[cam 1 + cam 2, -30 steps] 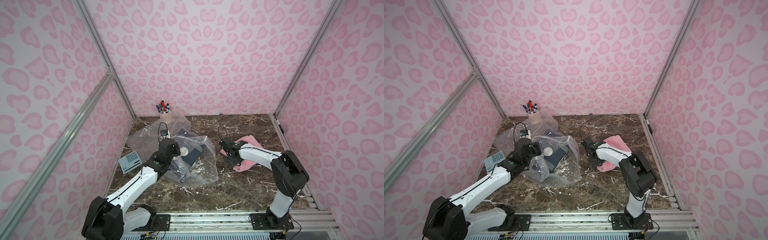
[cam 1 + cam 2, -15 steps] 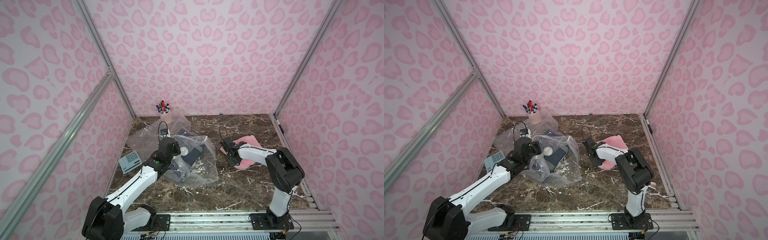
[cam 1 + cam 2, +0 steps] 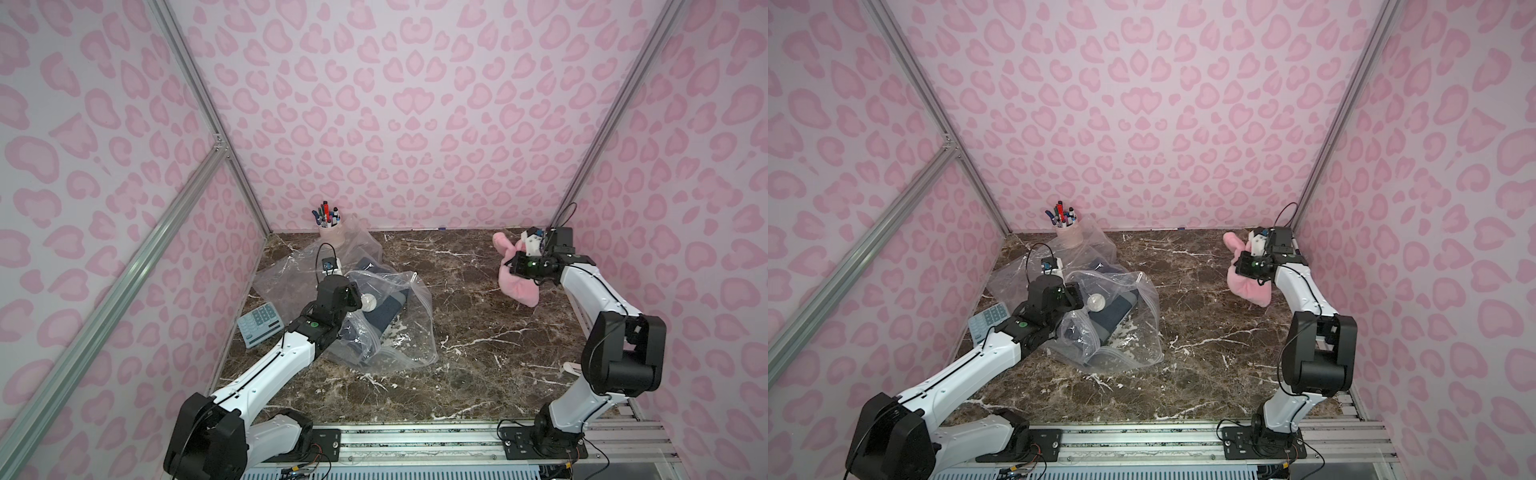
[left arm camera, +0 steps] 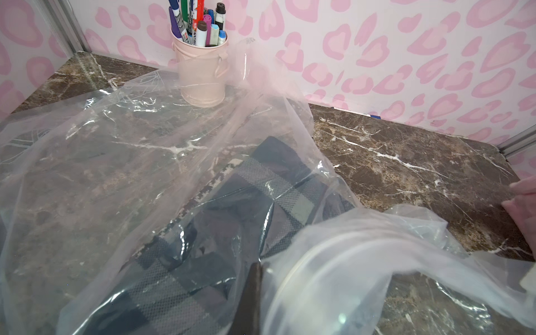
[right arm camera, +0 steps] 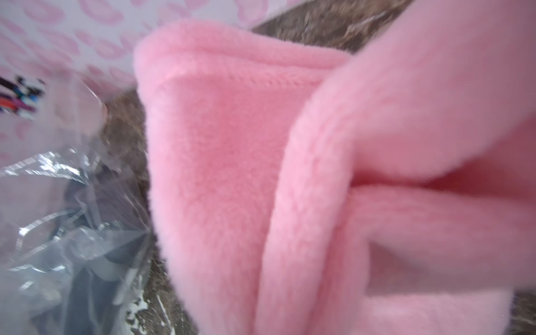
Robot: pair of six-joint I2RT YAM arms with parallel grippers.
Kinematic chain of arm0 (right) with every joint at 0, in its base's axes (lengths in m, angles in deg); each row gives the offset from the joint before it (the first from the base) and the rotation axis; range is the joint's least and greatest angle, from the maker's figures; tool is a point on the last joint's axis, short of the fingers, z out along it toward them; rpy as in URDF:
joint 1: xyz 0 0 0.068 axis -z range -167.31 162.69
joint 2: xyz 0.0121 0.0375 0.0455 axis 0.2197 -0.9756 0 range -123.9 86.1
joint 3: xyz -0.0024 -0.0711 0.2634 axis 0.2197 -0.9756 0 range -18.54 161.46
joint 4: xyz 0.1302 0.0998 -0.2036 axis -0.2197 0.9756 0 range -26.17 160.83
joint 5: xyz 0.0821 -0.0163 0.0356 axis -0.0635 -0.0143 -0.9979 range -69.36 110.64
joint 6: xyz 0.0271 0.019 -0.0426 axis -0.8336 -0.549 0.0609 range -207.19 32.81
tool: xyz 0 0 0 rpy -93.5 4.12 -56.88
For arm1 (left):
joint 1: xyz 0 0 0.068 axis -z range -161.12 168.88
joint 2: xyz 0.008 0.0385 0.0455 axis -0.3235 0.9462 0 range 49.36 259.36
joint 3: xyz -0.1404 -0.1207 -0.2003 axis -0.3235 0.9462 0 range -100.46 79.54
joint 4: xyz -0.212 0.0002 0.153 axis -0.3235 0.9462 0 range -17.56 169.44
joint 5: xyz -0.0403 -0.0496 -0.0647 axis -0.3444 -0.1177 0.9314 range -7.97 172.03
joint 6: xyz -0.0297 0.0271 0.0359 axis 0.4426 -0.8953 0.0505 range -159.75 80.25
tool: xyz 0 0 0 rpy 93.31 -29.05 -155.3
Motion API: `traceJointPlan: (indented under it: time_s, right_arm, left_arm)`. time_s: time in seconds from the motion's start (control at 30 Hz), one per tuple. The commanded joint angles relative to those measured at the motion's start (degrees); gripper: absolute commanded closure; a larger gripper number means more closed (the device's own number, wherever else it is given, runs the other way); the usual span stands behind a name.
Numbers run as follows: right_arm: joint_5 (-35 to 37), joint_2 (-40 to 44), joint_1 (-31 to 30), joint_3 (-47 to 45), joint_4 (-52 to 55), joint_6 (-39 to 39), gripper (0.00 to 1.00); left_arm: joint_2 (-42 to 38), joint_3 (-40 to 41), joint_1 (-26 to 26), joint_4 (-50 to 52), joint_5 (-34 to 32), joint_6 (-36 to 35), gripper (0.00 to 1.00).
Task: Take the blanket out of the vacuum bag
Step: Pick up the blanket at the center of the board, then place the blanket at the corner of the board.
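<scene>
right gripper (image 3: 510, 257) clamps pink blanket (image 3: 518, 289) at counter's (image 3: 478, 332) far-right corner; left gripper (image 3: 358, 300) pinches vacuum bag (image 3: 401, 334). Lower blanket clear of bag.

The vacuum bag (image 3: 399, 332) is a large, crinkly, clear plastic sack. It lies crumpled left of centre in both top views, with its near part puffed up and the rest flatter. Its round white valve disc (image 3: 368, 302) sits on the raised face, near the bag's middle. A folded dark plaid blanket (image 4: 261, 185) lies inside and shows through the film. A fluffy pink blanket (image 3: 517, 286) is outside the bag, well apart from it at centre right. It is bunched into soft folds and droops downward.
</scene>
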Motion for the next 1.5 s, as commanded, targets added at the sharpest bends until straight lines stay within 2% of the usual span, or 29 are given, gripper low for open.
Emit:
traceJointPlan:
  time_s: [0.0, 0.17, 0.33, 0.6, 0.7, 0.83, 1.07, 1.23, 1.47]
  right_arm:
    - [-4.6, 1.5, 4.3, 1.8, -6.5, -8.8, 1.0]
    - [1.5, 2.7, 9.1, 10.4, -4.9, -10.3, 1.0]
    - [6.5, -0.5, 11.1, 17.2, -0.4, -7.6, 1.0]
    - [10.7, -10.6, 11.3, 18.7, 1.3, -6.5, 1.0]
    - [10.7, -17.8, 9.9, 21.9, 1.8, -6.9, 1.0]
    - [9.6, -28.7, 6.8, 31.1, 4.9, -7.3, 1.0]
    - [8.6, -41.8, 0.0, 43.7, 6.9, -9.0, 1.0]
    - [8.6, -47.7, -3.0, 49.5, 9.3, -9.0, 1.0]
    - [9.1, -50.0, -5.6, 49.2, 9.2, -8.3, 1.0]
  left_arm:
    - [1.1, 0.1, 0.0, -1.5, 1.5, -0.4, 0.96]
    - [4.0, -1.2, 0.0, -2.6, 4.0, 0.2, 0.96]
    - [6.3, -2.1, 0.2, -3.9, 4.5, 0.5, 0.96]
    - [11.2, -7.3, 0.3, -5.6, 3.5, -0.2, 0.96]
    - [13.4, -9.8, 0.3, -6.8, 2.2, -1.1, 0.96]
    - [16.5, -13.5, 0.3, -7.2, 0.3, -2.5, 0.96]
    - [18.6, -15.6, 0.2, -6.8, -1.2, -3.7, 0.96]
    - [18.8, -14.9, 0.3, -6.7, -1.6, -4.2, 0.96]
    - [17.8, -15.2, 0.2, -6.1, 0.2, -4.8, 0.96]
